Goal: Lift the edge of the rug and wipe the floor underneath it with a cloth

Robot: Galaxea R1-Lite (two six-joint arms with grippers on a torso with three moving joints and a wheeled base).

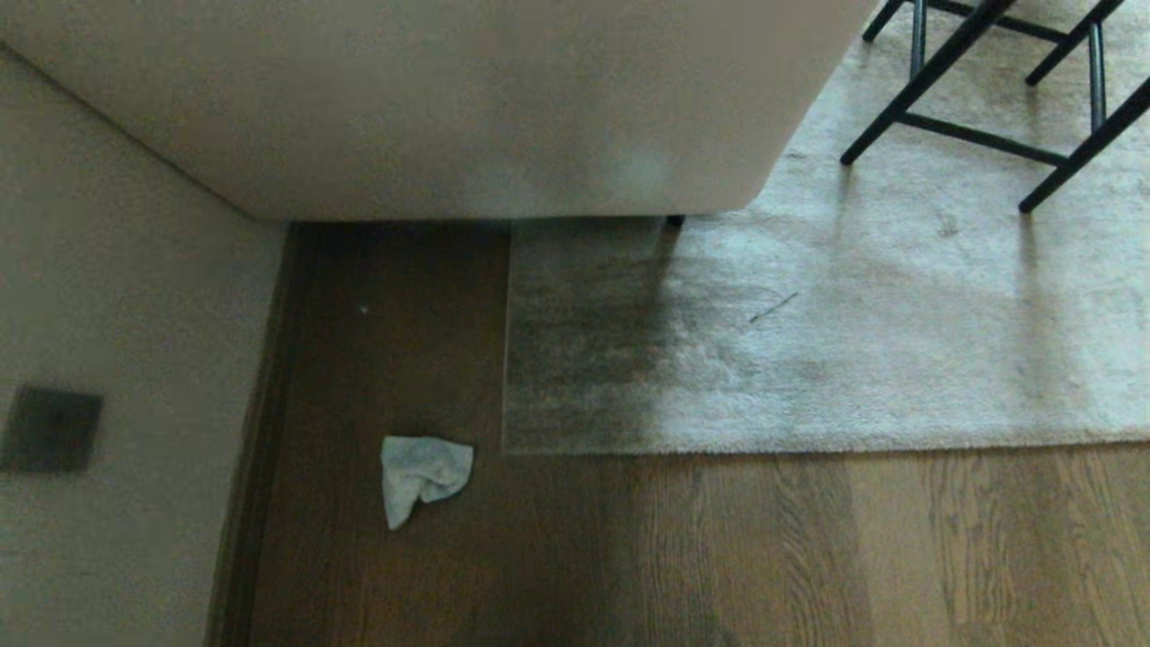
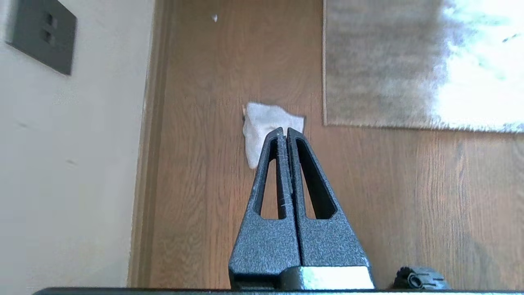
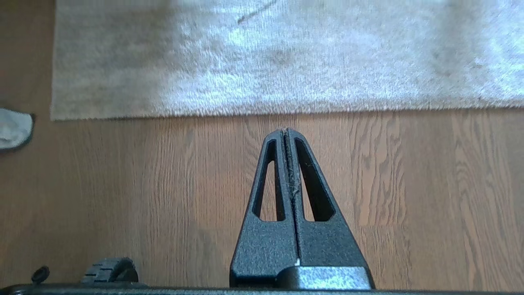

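Brown wooden plank floor (image 1: 764, 548) w/ dark wavy grain fills the lower half of head view; neither arm shows there. Grey-beige short-pile rug lies flat on it, straight rug edge (image 1: 809, 447) running across and ending in a square corner (image 1: 505, 449) on robot's left side; left part of rug in shadow, right part lit. Small pale grey-blue cloth (image 1: 420, 474), crumpled, sits on bare planks just beside that corner, apart from the rug, btwn it and a beige wall (image 1: 117, 359). Dark square wall plate (image 1: 49, 429) on the wall. Pale beige sofa-like block (image 1: 467, 99) stands over the far end of rug and planks; black metal chair legs (image 1: 979, 90) rest on the rug at far right. Left gripper (image 2: 285, 130), seen in left wrist view, hangs above the floor, black fingers pressed together, holding nothing; cloth shows just past its tips. Right gripper (image 3: 285, 131), in right wrist view, likewise above bare planks near the rug border, fingers together, empty; cloth at that view's margin.
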